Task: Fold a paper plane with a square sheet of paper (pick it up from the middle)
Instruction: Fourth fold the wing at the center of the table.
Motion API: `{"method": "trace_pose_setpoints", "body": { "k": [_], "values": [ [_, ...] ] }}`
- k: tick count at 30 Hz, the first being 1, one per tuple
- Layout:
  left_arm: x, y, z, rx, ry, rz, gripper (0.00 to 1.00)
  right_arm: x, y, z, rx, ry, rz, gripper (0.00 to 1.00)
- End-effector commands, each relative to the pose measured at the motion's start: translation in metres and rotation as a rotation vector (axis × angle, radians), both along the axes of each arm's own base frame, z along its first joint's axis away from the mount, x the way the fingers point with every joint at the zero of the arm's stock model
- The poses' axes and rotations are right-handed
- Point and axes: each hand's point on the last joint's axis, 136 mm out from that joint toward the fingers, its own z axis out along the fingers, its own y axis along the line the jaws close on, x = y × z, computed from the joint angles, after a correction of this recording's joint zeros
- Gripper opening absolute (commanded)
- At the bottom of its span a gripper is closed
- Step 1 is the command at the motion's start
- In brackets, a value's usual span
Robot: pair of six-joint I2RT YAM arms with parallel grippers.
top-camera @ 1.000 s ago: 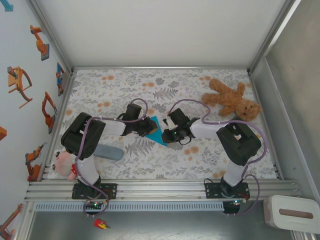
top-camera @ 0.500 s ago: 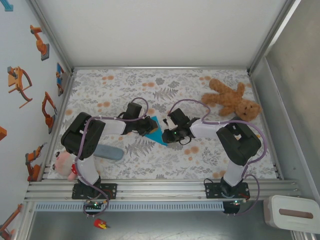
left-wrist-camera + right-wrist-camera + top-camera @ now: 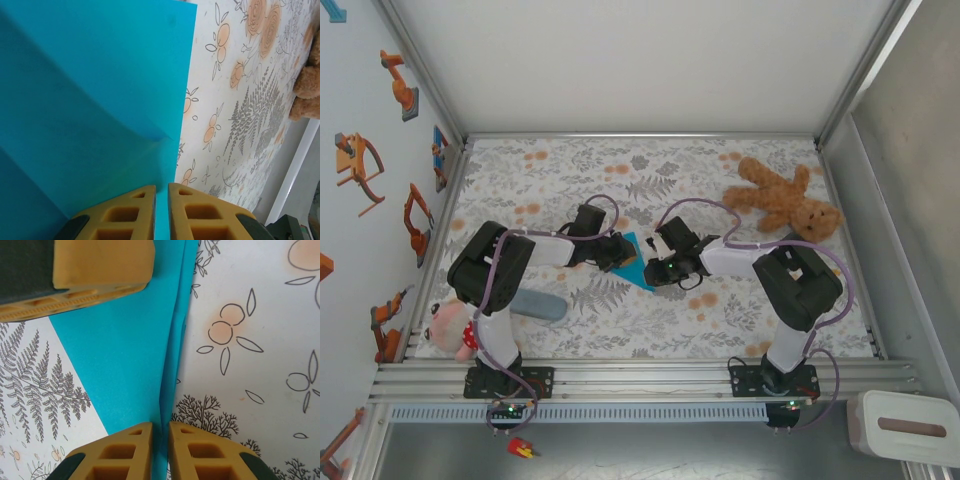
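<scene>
paper (image 3: 638,268): lying mid counter (image 3: 620,315) btwn both arms, mostly being hidden by them in top view
left gripper (image 3: 161,189): jaws nrly closed, pinching paper edge
right gripper (image 3: 160,426): jaws pinching fold; layers showing in wrist view

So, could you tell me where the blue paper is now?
In the top view, the blue paper is mid-table, gripped by the left claw and right claw.
</scene>
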Motion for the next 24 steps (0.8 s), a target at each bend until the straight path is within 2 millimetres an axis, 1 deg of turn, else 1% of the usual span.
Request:
{"method": "trace_pose_setpoints", "body": {
  "k": [1, 3, 6, 9, 13, 18, 21, 24],
  "values": [
    [-0.004, 0.004, -0.011, 0.035, 0.034, -0.020, 0.14, -0.019, -0.015, -0.026, -0.083, 0.066, -0.004, 0.17],
    [-0.006, 0.006, -0.015, 0.046, 0.046, -0.019, 0.14, -0.016, -0.013, -0.014, -0.062, 0.049, -0.020, 0.19],
    [-0.006, 0.006, -0.015, 0.046, 0.046, -0.020, 0.14, -0.013, -0.010, 0.006, -0.023, 0.032, -0.042, 0.23],
    [-0.006, 0.006, -0.014, 0.044, 0.041, -0.021, 0.14, -0.017, -0.008, 0.013, 0.001, 0.054, -0.053, 0.26],
    [-0.005, 0.004, -0.010, 0.036, 0.034, -0.023, 0.14, -0.023, -0.011, 0.010, -0.002, 0.088, -0.073, 0.27],
    [-0.004, 0.002, -0.006, 0.026, 0.028, -0.026, 0.15, -0.028, -0.013, 0.001, -0.011, 0.119, -0.076, 0.26],
    [-0.003, 0.000, -0.003, 0.018, 0.019, -0.030, 0.15, -0.028, -0.013, -0.004, -0.019, 0.129, -0.078, 0.25],
    [-0.003, -0.001, 0.000, 0.011, 0.014, -0.034, 0.16, -0.028, -0.015, -0.008, -0.032, 0.135, -0.084, 0.21]
  ]
}}
